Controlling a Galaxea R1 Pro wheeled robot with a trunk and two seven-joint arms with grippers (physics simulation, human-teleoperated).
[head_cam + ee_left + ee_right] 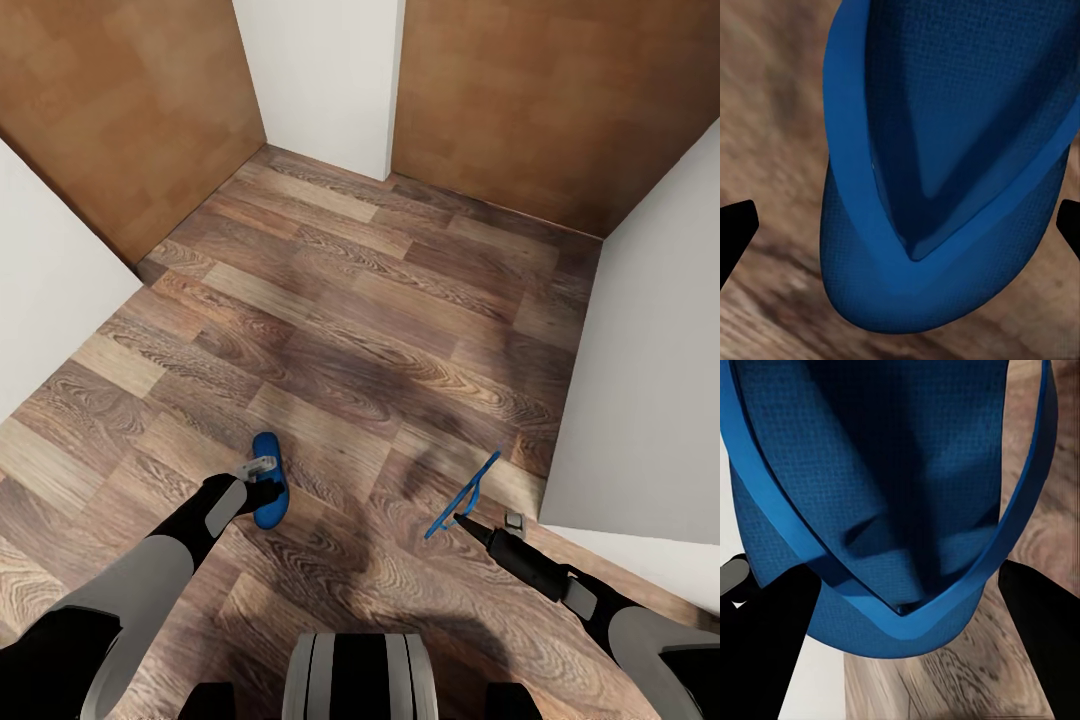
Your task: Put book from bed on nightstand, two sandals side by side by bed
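Right sandal gripped, the left one between the left arm's open fingers.

Both arms: grey forearm shells, glossy black joints and wrists. Left hand [262, 478] black with a pale grey finger plate; right hand [470, 520] slim, black, small grey block beside it. Trunk grey, black-striped.

head view: from high above, facing forward and steeply down over both arms onto the wood-plank floor [380, 330], white walls [650, 350] at the edges. left wrist view: very near, facing along the fingers at the left sandal [945, 150], also seen near left from the head [268, 492]. right wrist view: equally near the right sandal [885, 495], seen edge-on near right from the head [462, 496].
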